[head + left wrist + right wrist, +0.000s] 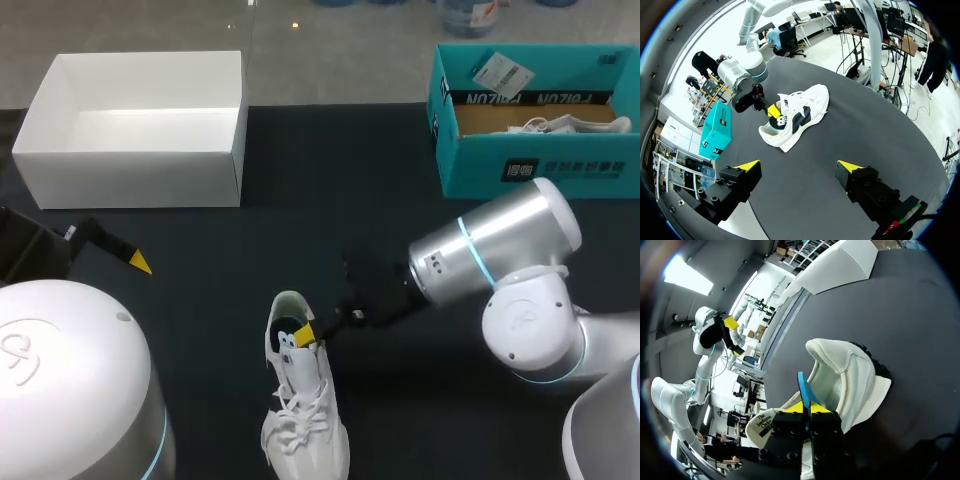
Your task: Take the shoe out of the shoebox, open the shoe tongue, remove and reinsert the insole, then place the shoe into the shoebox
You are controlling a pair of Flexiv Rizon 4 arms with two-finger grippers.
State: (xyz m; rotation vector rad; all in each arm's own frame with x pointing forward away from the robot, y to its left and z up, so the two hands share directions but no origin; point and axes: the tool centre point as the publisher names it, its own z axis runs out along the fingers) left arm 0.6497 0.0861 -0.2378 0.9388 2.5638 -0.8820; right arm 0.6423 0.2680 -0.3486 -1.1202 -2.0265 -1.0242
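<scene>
1. The shoe (300,400) lay at six o'clock, with the right gripper (807,407) pinched closed on its blue insole (804,387).
2. The left gripper (799,165) hung wide apart, empty.
3. With nothing pinning it, the shoe could lift with the insole.

The left gripper (799,166) stands spread, and ahead the right gripper (771,111) seems tucked into the white shoe (807,102).

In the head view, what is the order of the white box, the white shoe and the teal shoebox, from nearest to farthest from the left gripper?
1. white box, far left of the table.
2. white shoe, near middle.
3. teal shoebox, far right.
</scene>
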